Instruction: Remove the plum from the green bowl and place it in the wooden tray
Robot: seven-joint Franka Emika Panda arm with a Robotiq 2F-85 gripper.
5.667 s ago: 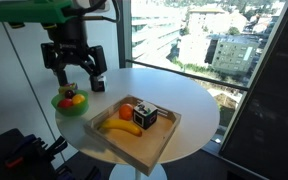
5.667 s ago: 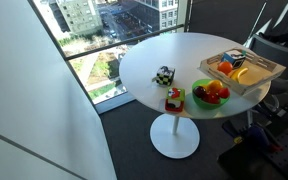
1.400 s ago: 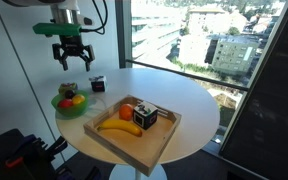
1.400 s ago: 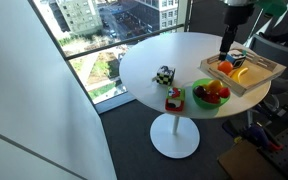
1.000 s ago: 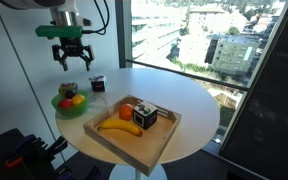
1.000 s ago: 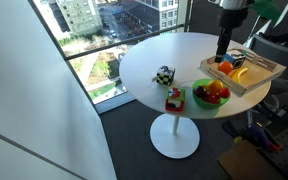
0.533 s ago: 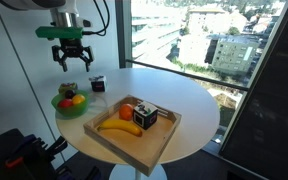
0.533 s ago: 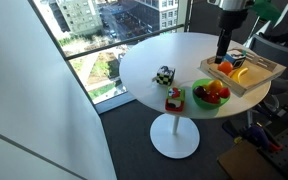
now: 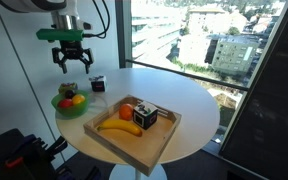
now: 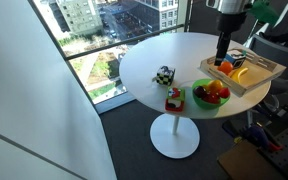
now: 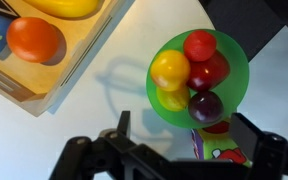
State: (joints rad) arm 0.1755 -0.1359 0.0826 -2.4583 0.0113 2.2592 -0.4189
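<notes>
Hovering well above the green bowl (image 11: 234, 52) with its jaws spread wide and nothing between them, your hand (image 9: 72, 60) is lined up for the pick at the edge of the table (image 9: 189, 100), where the bowl stands just beside the wooden tray (image 9: 119, 140). The plum (image 11: 206, 105), the dark purple fruit, lies in the bowl on the side nearest the hand in the wrist view, pressed against a red apple (image 11: 212, 72) and a yellow-green fruit (image 11: 172, 98). The step in hand looks to be the descent, and it calls for care. Shift the hand until the plum sits midway between the fingers (image 11: 121, 130). Then turn the wrist so one finger drops between plum and bowl wall and the other slips between plum and apple, not onto either. Come down straight and slowly, since the fruit is round and likely to roll. The bowl could also skid toward the table edge if a finger catches its rim. Mind the small printed box (image 11: 219, 152) lying just beside the bowl. Close only once the fingers straddle the plum's widest part, lift clear of the rim, then carry it to the tray's bare wood, away from the banana (image 9: 122, 127) and the orange fruit (image 11: 34, 38).
</notes>
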